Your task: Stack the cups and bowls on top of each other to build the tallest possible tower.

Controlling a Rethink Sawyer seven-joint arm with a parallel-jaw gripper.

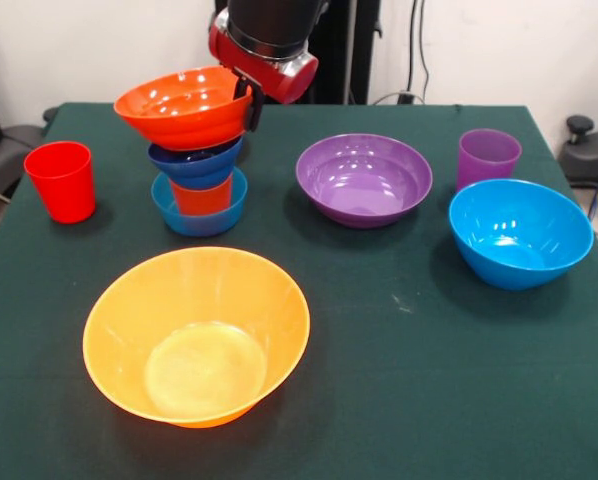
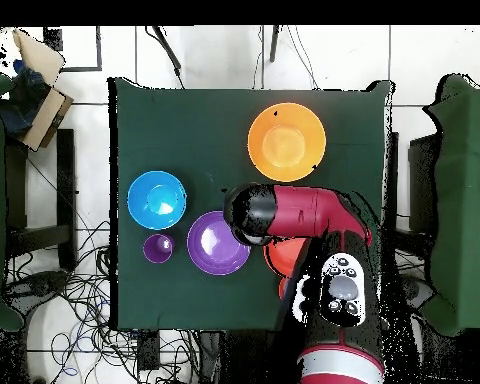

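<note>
My gripper (image 1: 249, 107) is shut on the right rim of the red-orange bowl (image 1: 184, 105), which sits tilted on top of a stack at the back left. Below it come a small dark blue bowl (image 1: 196, 162), an orange-red cup (image 1: 201, 195) and, at the bottom, a small light blue bowl (image 1: 199, 212). The big yellow-orange bowl (image 1: 197, 335) (image 2: 286, 141) stands alone at the front. In the overhead view the arm hides the gripper and most of the red-orange bowl (image 2: 280, 260).
A red cup (image 1: 61, 180) stands at the far left. A purple bowl (image 1: 364, 178) (image 2: 217, 243) is at centre back, with a purple cup (image 1: 489, 157) (image 2: 158, 248) and a large light blue bowl (image 1: 520, 232) (image 2: 156, 199) to its right. The green tablecloth (image 1: 399, 380) covers the table.
</note>
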